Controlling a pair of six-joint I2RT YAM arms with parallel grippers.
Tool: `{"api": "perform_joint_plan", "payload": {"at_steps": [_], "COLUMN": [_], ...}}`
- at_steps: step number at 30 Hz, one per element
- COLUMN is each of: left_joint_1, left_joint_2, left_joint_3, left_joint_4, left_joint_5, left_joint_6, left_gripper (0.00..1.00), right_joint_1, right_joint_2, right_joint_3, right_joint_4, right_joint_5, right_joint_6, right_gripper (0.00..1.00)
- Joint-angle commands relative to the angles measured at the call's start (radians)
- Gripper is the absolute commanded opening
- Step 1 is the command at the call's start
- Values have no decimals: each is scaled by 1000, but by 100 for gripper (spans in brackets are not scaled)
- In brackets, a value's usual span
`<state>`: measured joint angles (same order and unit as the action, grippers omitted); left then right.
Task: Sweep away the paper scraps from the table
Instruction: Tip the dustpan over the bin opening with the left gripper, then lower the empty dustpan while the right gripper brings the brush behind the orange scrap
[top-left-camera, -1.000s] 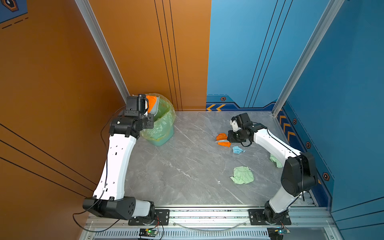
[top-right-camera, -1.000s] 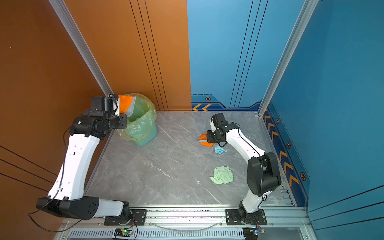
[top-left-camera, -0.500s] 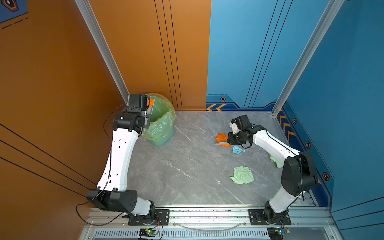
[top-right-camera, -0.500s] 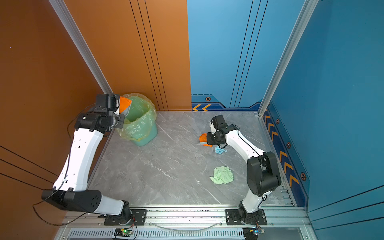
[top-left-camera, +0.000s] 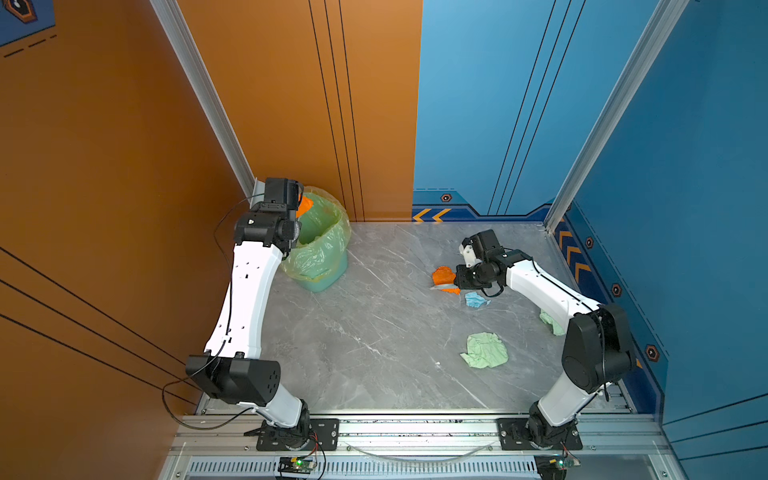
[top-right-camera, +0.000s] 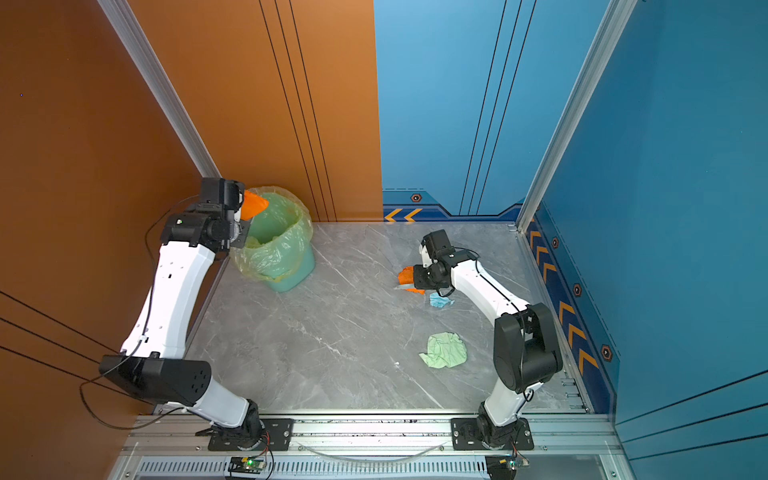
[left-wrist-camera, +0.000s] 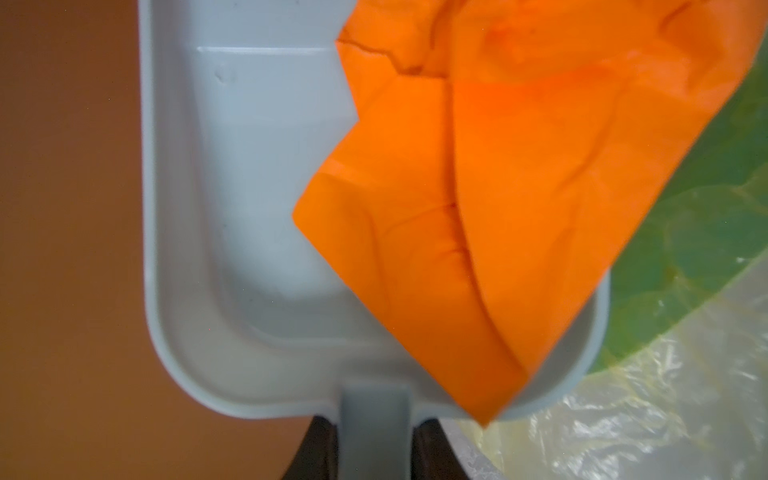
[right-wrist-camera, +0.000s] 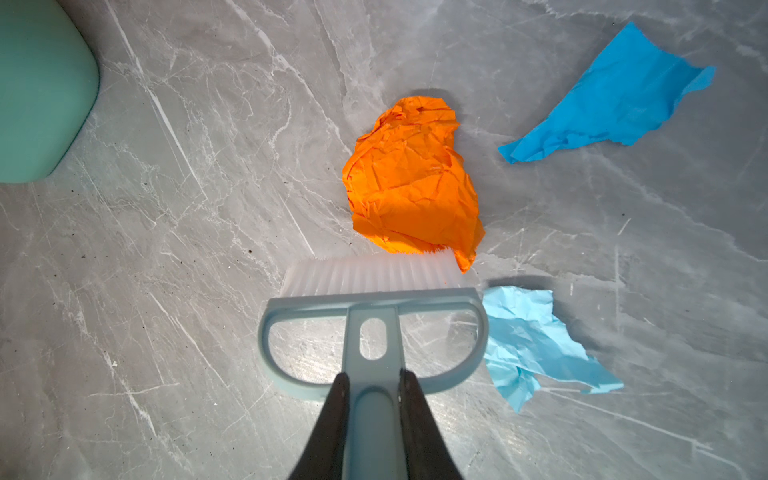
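Observation:
My left gripper is shut on the handle of a pale blue-grey dustpan, held tilted over the rim of the bin. An orange paper scrap lies in the pan, over the bag's mouth. My right gripper is shut on a brush, and the white bristles touch a crumpled orange scrap on the table. A light blue scrap lies beside the brush head, and a bright blue one lies farther off.
The bin, lined with a yellow-green bag, stands in the back left corner against the orange wall. A pale green scrap lies at the front right. Another pale green scrap is partly hidden behind my right arm. Walls enclose the table on three sides.
My left arm has moved the dustpan farther back over the bin's rim. The right arm and brush have barely moved.

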<state>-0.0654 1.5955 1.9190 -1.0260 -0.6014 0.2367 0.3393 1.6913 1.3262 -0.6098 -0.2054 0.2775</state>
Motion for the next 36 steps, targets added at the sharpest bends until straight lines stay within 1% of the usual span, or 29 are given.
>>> {"api": "perform_joint_plan", "payload": {"at_steps": [1,8,13,19,22,24,30,36], "left_joint_1": [7,16,18,13,6,4,0,-10], "left_joint_2": [30,100,136,155,179,194,208,232], "left_joint_3": [44,76,80,81,89,95,107,146], "left_joint_4": [-10,-10,-11,-9,-8,-6,-4,1], "left_joint_5": [-43,-52,-115,-241,-369,-417,-432,-481], "left_joint_6": [23,27,58,107,155,184,221,279], "left_gripper": [0,0,0,0,0,0,0,0], "right_joint_1": [0,0,1,-2,0,0,0,-2], "right_joint_2": [-14,6,5,6,4,3,-5,-15], "right_joint_3": [-11,-4,-4,-9,-10,-12,-18,-26], "right_joint_4": [10,12,12,11,12,10,12,11], "right_joint_5": [0,-8,-8,-11,-13,-14,-15,-11], "right_joint_6": [8,9,6,6,6,7,5,1], "right_gripper": [0,0,0,0,0,0,0,0]}}
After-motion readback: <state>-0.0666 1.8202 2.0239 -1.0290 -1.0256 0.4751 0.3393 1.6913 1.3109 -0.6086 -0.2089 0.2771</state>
